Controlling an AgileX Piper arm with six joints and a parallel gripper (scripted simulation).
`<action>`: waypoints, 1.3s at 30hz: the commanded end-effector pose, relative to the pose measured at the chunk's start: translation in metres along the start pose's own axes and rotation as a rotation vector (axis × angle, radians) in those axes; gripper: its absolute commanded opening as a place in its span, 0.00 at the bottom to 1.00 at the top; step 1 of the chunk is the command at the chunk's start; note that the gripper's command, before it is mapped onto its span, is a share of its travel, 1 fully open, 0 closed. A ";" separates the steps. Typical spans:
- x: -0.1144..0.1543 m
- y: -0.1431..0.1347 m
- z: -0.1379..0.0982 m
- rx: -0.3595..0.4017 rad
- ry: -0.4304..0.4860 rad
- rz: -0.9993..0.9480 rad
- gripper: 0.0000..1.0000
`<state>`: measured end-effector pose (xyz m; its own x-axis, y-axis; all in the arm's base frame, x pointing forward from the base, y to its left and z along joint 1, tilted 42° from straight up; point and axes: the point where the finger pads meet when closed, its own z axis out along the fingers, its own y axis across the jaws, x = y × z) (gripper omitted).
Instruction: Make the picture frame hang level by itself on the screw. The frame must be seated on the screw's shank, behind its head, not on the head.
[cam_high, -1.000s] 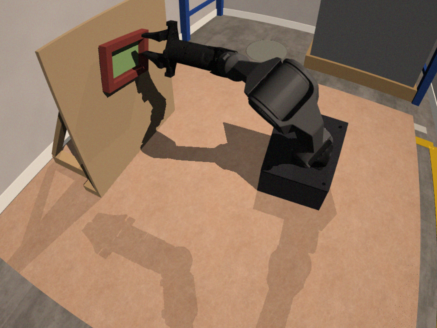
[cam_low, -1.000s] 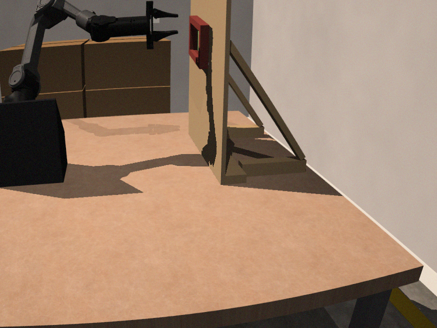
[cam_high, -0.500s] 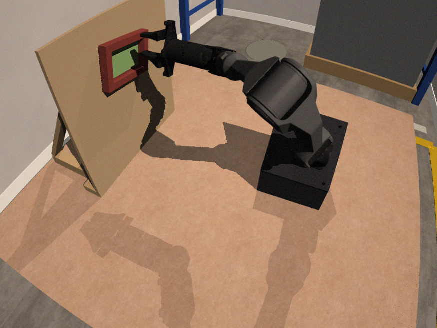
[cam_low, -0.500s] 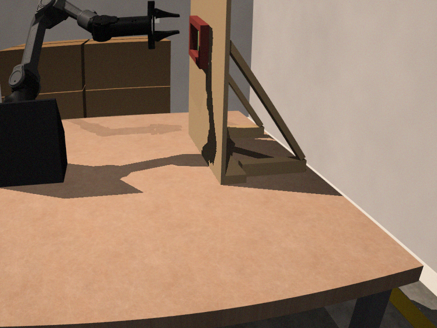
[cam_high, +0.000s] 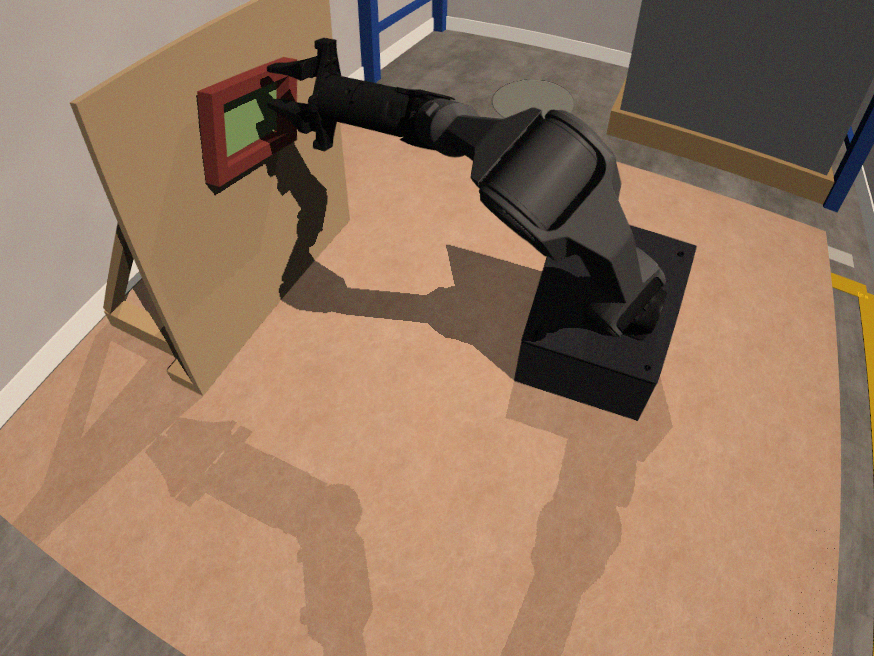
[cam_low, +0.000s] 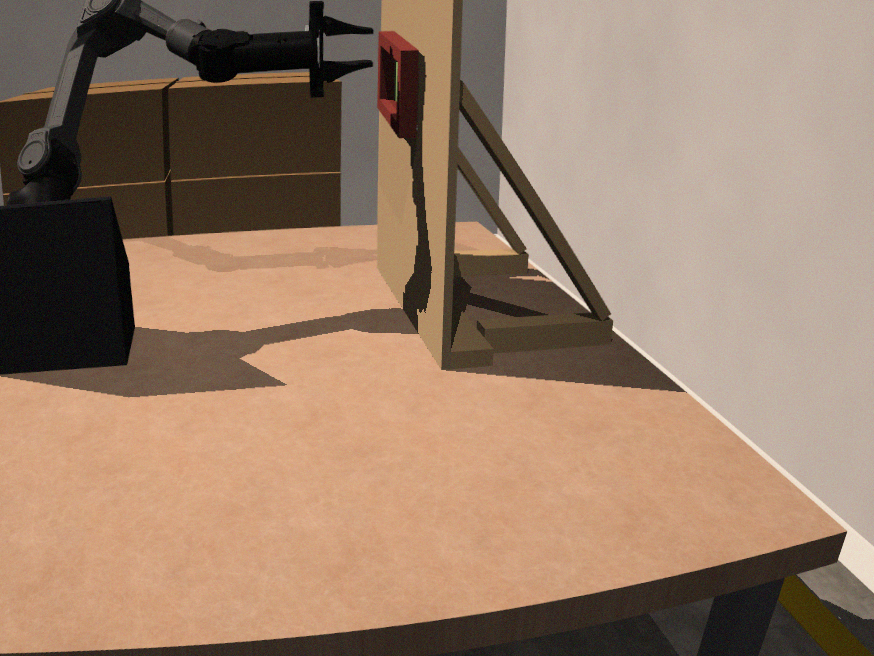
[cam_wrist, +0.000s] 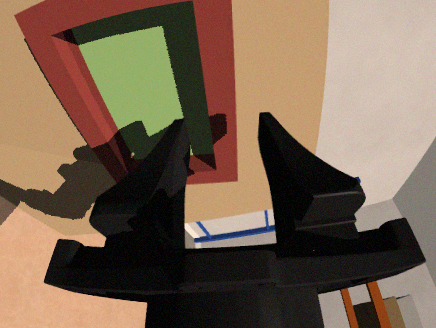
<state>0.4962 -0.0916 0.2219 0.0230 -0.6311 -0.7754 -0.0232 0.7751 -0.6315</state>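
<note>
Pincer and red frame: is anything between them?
Nothing. The exterior view shows a bare gap between the open pincer and the red frame on the upright board.

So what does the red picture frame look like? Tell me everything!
The picture frame is a chunky red rectangle with a flat green panel set deep inside it. It sits high up on the tan board, flat against it and tilted a little, with one side lower. The screw is hidden. The black end effector is open and holds nothing; from the side there is a gap between its fingertips and the frame, so nothing but the board touches it.
</note>
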 end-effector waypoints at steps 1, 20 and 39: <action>0.001 0.000 0.001 0.001 0.002 0.000 0.63; 0.001 0.000 0.030 0.001 0.002 0.001 0.63; 0.001 -0.001 0.043 0.001 0.001 0.000 0.63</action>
<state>0.5382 -0.0904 0.2222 0.0233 -0.6325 -0.7742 -0.0230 0.7739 -0.6329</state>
